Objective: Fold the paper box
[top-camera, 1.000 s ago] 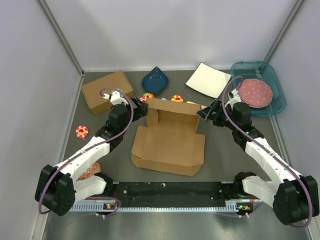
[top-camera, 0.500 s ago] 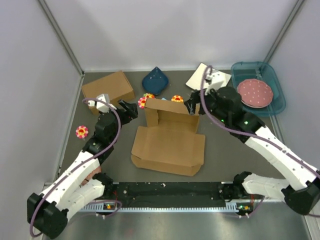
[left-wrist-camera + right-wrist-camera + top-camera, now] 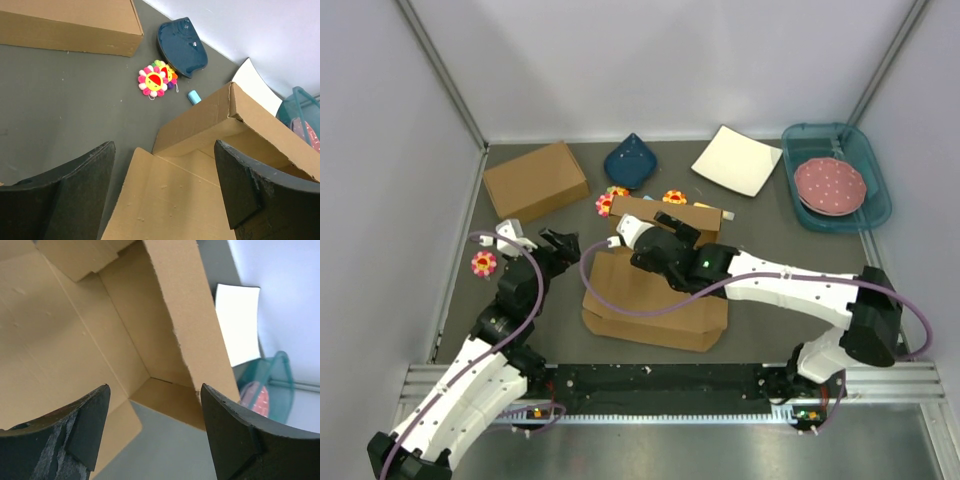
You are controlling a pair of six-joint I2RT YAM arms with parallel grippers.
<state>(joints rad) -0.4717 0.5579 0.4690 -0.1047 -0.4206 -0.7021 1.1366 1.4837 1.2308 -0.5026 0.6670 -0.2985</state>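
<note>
The paper box (image 3: 655,300) lies mid-table, a brown cut-out with its base flat and its back wall (image 3: 665,212) raised. In the left wrist view the box (image 3: 200,150) fills the lower right, the back wall folded over at the top. My left gripper (image 3: 561,243) is open at the box's left edge, with the flat flap showing between its fingers (image 3: 75,195). My right gripper (image 3: 675,222) reaches across the base from the right. It is open (image 3: 155,435), aimed at the inner corner where the back wall (image 3: 170,325) meets a side flap, and holds nothing.
A deeper brown box (image 3: 535,180) sits at the back left, a dark blue dish (image 3: 630,160) behind the mailer. Flower toys (image 3: 483,263) (image 3: 610,200) (image 3: 674,198) lie around. At the back right are a white plate (image 3: 735,160) and a teal tray (image 3: 860,215) with a pink plate (image 3: 830,187).
My right arm has swung left from the box's right corner to over its base, jaws slightly narrower. My left arm has drawn back toward the near left. The back wall stands as before.
</note>
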